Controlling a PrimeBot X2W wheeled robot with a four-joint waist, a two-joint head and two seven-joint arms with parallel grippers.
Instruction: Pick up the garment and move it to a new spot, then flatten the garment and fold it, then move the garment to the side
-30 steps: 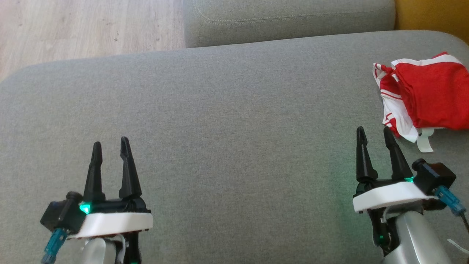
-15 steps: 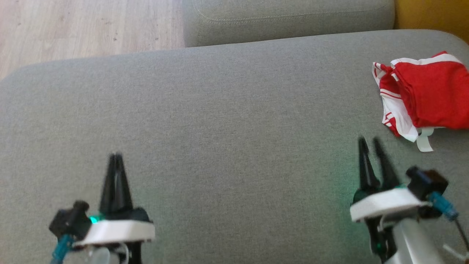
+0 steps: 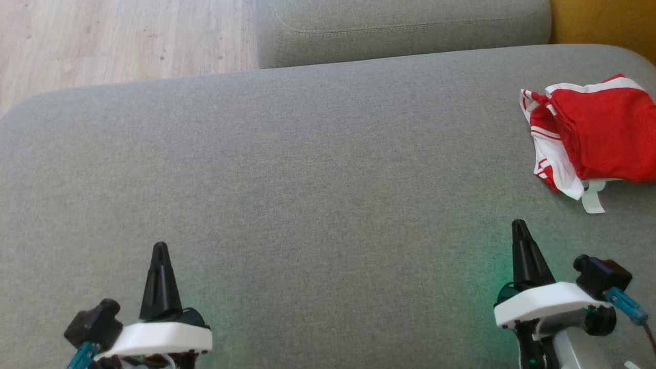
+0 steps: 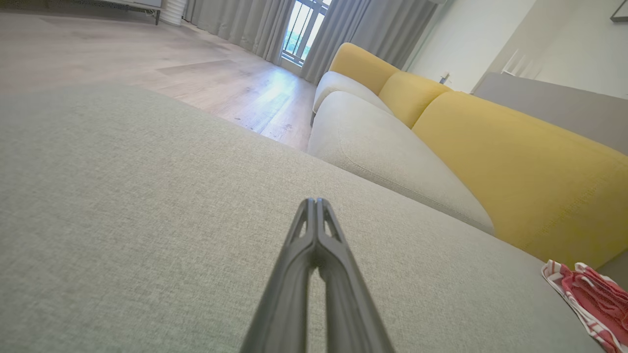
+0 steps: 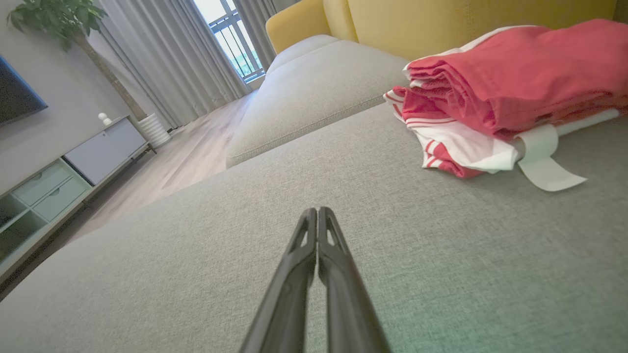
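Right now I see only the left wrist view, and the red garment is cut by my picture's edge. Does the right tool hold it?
Observer: No. The right tool is shut on nothing, apart from the garment.
Operator: Is the garment flat?
Observer: No, it lies in bunched layers, red over white striped cloth.
Operator: Does something stick out?
Observer: Yes, a white strip lies on the grey cushion, on the side toward the right tool.
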